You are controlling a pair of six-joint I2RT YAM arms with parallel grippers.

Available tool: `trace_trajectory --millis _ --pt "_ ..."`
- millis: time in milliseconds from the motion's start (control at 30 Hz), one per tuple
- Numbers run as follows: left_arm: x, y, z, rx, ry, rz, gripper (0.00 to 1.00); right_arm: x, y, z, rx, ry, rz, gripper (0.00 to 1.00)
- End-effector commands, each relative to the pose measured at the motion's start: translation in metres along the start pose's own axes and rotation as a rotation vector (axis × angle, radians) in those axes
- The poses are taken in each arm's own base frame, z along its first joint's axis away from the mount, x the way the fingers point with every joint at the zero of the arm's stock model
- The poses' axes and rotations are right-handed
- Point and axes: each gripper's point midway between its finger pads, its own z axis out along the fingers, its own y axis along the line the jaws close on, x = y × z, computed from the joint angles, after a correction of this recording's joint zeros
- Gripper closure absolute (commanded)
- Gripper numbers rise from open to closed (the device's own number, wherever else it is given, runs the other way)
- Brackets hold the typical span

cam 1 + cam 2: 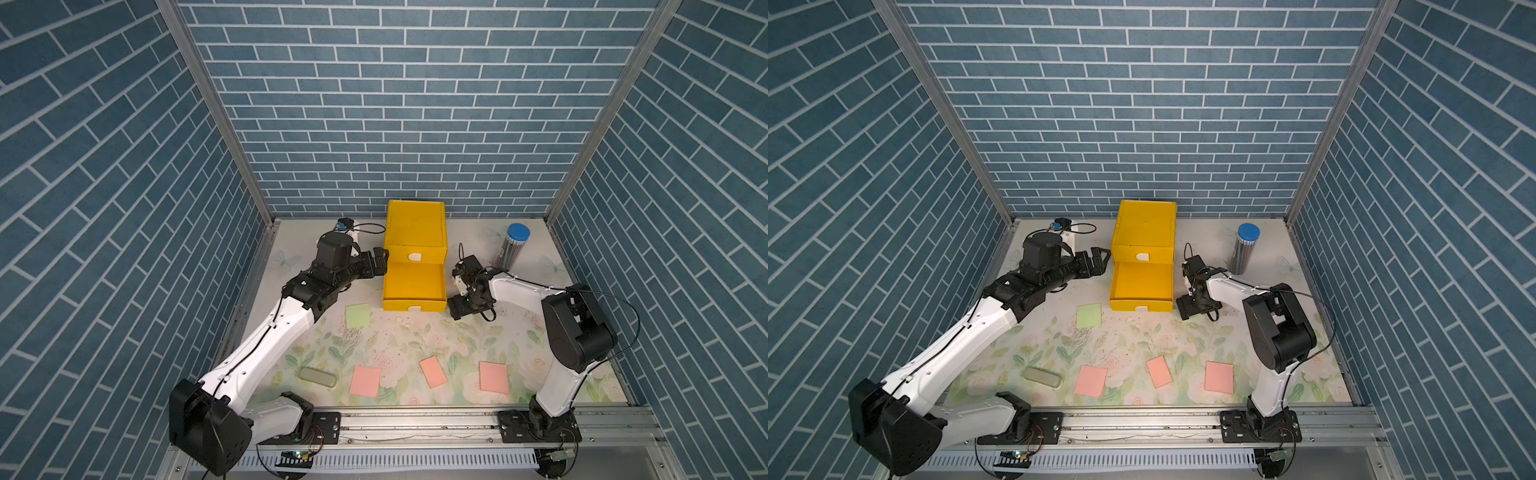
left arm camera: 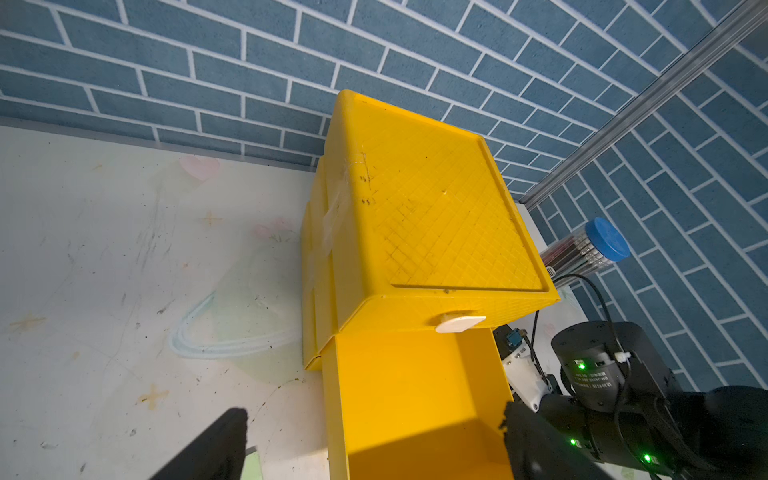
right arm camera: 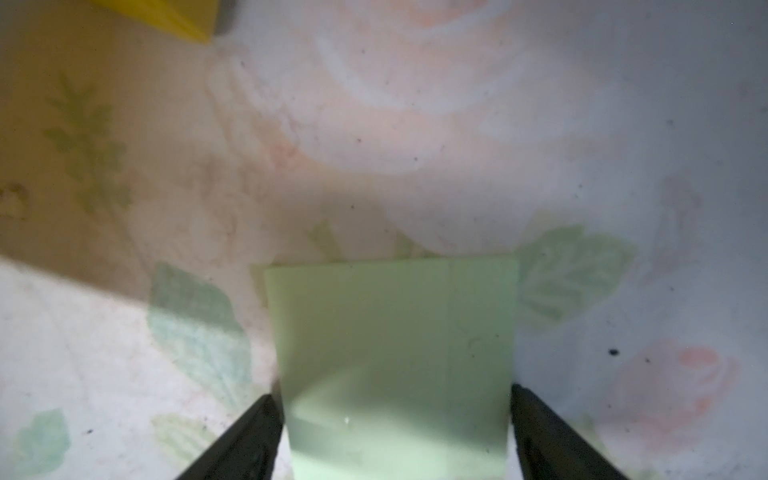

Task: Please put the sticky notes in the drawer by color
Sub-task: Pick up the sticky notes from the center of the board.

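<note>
Right claw is down at the counter, just right of the pulled-out drawer, straddling a pale green note.

To pick well: the paper is thin and flat, so stay low and pinch slowly so the sheet bows up between the fingers instead of skating out. Then lift straight before swinging left over the drawer.

Jaws apart, one finger at each side edge of the note. The wrist view is blurry, so contact is unclear; I think it's not gripped.

Left claw is spread wide and empty, by the left side of the yellow cabinet.

Second green note lies near-left of the drawer. Pink notes, three of them, sit in a row along the near edge.
</note>
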Motion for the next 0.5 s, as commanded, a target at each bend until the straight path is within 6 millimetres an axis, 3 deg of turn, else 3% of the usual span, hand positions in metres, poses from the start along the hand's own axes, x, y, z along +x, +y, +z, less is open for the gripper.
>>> trace_trajectory --millis 0,133,467 --pt "0.000 0.001 -0.001 0.006 -0.002 0.006 0.00 0.026 -0.001 0.023 -0.027 0.115 0.001 0.09" --pt "-0.002 0.001 -0.004 0.001 -0.007 0.010 0.00 0.022 -0.004 0.023 -0.023 0.111 -0.004 0.13" --pt "-0.002 0.001 -0.005 0.002 -0.008 0.010 0.00 0.034 -0.004 0.036 -0.026 0.150 -0.003 0.22"
